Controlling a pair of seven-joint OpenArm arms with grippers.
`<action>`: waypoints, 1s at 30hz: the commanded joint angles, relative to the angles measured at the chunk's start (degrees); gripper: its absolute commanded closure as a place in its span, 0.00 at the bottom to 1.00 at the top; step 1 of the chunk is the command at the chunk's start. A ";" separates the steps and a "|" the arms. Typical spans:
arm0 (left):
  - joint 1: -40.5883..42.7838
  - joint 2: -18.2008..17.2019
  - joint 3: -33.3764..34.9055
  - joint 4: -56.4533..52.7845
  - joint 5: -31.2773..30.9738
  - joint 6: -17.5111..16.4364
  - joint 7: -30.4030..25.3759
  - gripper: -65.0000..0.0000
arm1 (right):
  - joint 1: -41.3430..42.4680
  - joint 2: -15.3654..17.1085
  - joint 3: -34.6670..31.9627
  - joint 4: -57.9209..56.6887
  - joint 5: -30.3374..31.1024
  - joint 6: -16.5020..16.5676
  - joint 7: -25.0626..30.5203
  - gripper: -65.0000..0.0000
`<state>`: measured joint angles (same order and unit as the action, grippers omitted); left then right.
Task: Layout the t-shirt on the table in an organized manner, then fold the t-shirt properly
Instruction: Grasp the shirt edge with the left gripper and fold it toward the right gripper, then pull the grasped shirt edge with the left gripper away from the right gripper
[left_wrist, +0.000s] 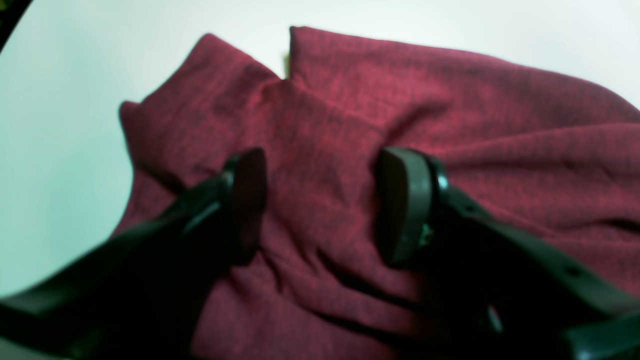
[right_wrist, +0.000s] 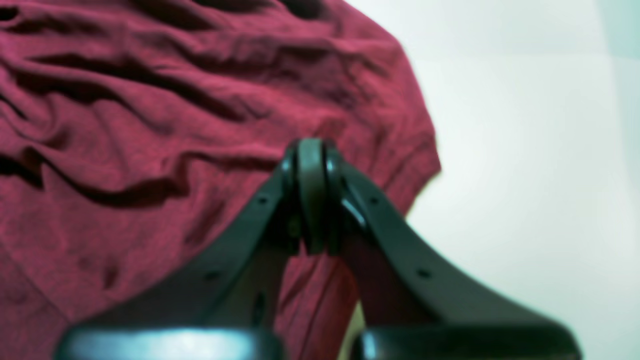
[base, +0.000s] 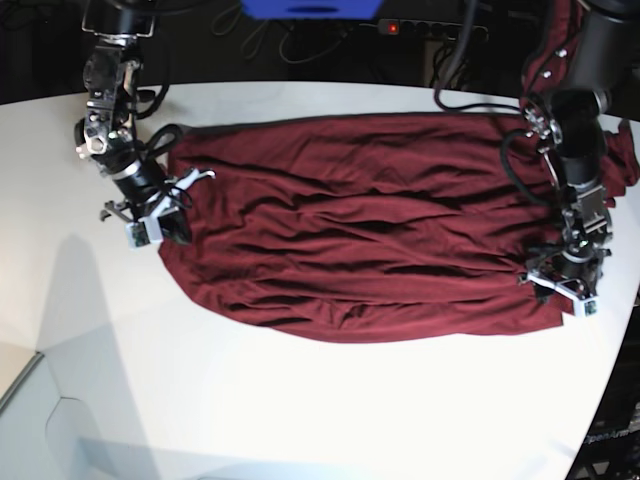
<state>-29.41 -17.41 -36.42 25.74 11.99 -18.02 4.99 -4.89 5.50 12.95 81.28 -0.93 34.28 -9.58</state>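
The dark maroon t-shirt (base: 370, 220) lies spread and wrinkled across the white table (base: 300, 400), its long side running left to right. My left gripper (left_wrist: 325, 205) is open, its two fingers straddling a raised fold of the cloth near a notch in the shirt's edge. In the base view the left gripper (base: 562, 288) sits at the shirt's lower right corner. My right gripper (right_wrist: 311, 150) is shut, pads pressed together just above the fabric near the shirt's edge, and no cloth shows between them. In the base view the right gripper (base: 165, 222) is at the shirt's left edge.
A blue object (base: 310, 8), a power strip (base: 420, 27) and cables lie behind the table's far edge. More maroon cloth (base: 626, 160) shows to the right of the left arm. The table's curved edge (base: 600, 400) runs down the right side.
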 joint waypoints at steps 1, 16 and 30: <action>0.18 -0.31 -0.10 0.07 1.07 0.83 4.81 0.47 | 0.80 0.26 0.10 -0.09 0.97 0.05 1.19 1.00; 5.36 8.05 -3.09 37.25 1.07 -13.23 20.54 0.47 | 1.76 0.26 0.10 -2.81 0.97 0.05 1.19 1.00; -2.55 4.97 -3.00 13.08 1.59 -13.06 11.93 0.47 | 1.32 0.35 0.10 -2.81 0.97 0.05 1.19 1.00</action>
<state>-30.22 -11.75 -39.44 37.95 14.20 -31.14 18.76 -4.29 5.52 12.99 77.45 -1.06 34.28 -9.93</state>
